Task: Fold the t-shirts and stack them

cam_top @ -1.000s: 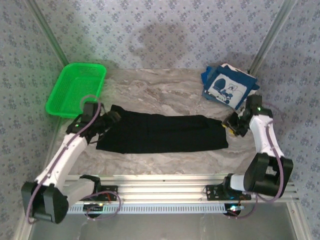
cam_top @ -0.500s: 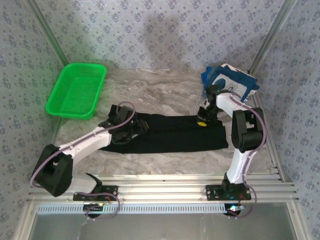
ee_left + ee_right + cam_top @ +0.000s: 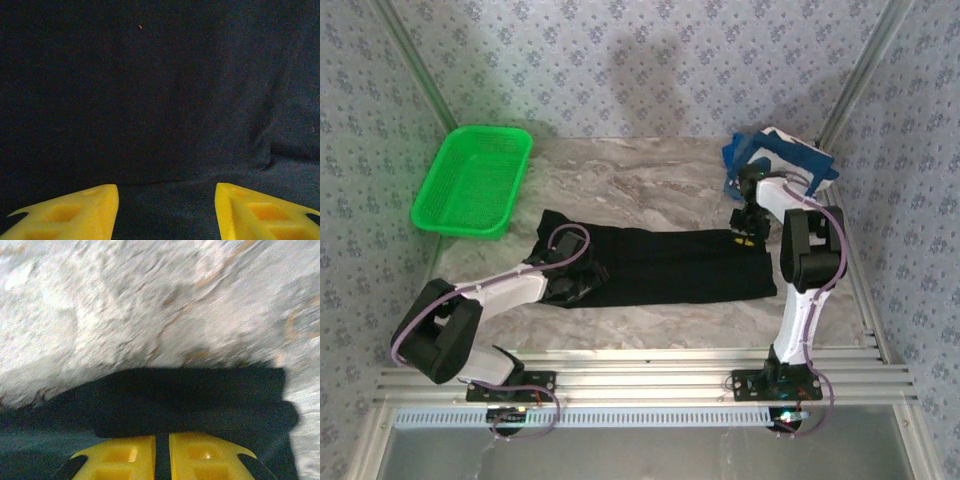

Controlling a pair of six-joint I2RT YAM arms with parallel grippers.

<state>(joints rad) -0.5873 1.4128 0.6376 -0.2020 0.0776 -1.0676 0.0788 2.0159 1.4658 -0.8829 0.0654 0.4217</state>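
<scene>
The black t-shirt (image 3: 670, 265) lies folded into a long band running left to right across the middle of the marble-patterned table (image 3: 650, 180). Its left end is a little farther back than the rest.

The left gripper (image 3: 584, 282) sits low over the near-left part of the band. In the left wrist view its yellow fingers (image 3: 75, 212) stand well apart, released, with flat black cloth spread beneath and ahead of them and a soft crease off to the right.

The right gripper (image 3: 161, 455) is at the shirt's far-right corner. Its fingers are drawn almost together, with only a thin dark slit between them. A raised fold of black cloth lies right at the tips and bare table lies beyond. That view is blurred, so I cannot tell whether any cloth is pinched in the slit.

The navy blue t-shirt (image 3: 790, 158), white print facing up, lies folded at the far-right corner of the table, well apart from the black one and just behind the right arm. A green plastic basket (image 3: 470, 185) sits at the far left.
</scene>
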